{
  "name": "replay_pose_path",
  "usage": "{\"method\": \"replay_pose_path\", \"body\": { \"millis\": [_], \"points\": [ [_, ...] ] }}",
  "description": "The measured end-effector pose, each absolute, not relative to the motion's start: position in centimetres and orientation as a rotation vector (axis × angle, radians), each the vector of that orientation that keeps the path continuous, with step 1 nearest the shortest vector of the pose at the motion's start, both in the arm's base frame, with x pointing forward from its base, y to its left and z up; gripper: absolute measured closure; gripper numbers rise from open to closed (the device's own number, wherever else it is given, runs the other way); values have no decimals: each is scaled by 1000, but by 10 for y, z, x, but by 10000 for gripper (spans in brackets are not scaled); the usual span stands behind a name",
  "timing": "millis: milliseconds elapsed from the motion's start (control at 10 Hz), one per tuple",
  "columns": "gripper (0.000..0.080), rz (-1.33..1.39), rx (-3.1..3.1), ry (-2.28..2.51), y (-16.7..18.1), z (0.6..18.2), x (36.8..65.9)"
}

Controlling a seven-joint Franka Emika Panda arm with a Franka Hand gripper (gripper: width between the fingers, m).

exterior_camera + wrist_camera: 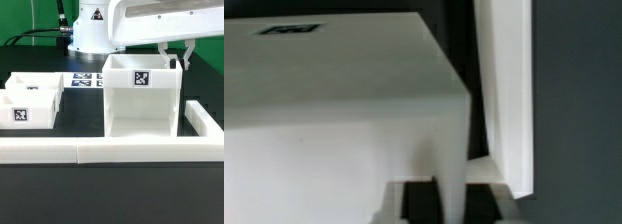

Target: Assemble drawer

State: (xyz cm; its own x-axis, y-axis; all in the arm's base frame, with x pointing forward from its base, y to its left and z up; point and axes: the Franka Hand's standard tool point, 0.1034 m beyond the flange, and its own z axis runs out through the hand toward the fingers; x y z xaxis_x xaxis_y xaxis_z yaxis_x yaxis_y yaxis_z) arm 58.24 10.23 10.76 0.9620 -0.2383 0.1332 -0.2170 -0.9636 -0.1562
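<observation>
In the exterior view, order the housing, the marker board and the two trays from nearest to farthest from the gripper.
1. Housing, centre; the gripper is at its upper right edge.
2. Marker board, left of the housing.
3. Back tray and front tray, far left; too close to rank.

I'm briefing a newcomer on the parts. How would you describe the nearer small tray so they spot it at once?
Find the large cube-like housing, then look to the exterior view's left, where two small white trays sit. It is the front tray, nearest the border bar, with a square tag facing the camera; the rear tray shows only part of one.
</observation>
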Motion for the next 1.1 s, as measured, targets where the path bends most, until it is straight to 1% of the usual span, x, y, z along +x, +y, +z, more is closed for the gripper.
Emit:
{"method": "replay_pose_path", "body": {
  "millis": [100, 300, 500, 1100],
  "points": [
    [757, -204, -2936, 540, 107, 105, 580],
    [754, -140, -2850, 884, 112, 104, 587],
    [754, -149, -2805, 1000, 110, 104, 593],
    [752, -107, -2583, 1424, 112, 106, 594]
  ]
}}
